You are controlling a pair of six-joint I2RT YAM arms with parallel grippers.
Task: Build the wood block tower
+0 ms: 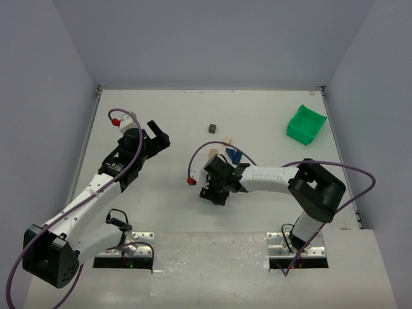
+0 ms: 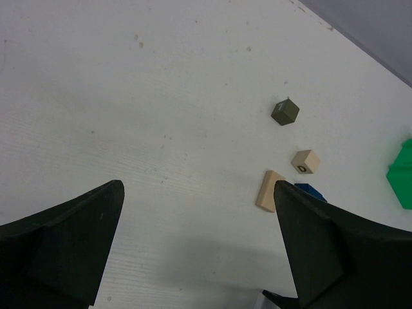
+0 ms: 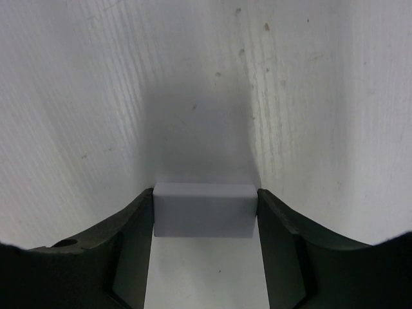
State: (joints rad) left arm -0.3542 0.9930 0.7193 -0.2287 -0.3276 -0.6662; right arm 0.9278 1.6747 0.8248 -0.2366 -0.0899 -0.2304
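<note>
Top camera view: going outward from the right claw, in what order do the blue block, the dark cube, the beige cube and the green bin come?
Measured from the right claw, which is shut on a pale block:
1. blue block, just past the claw, slightly right.
2. beige cube, farther back on the table.
3. dark cube, behind that, slightly left.
4. green bin, far off at the back right.

Bright, even light seems to come from overhead onto the white counter (image 1: 270, 109), with no glare. Shadows are soft; the deepest is a grey patch just ahead of the right hand (image 3: 205, 212), whose pale block (image 3: 205, 222) looks crisp. The left hand (image 2: 197, 193) shows dark, slightly blurred fingers (image 2: 64, 244); the counter's grain beyond is sharp.
</note>
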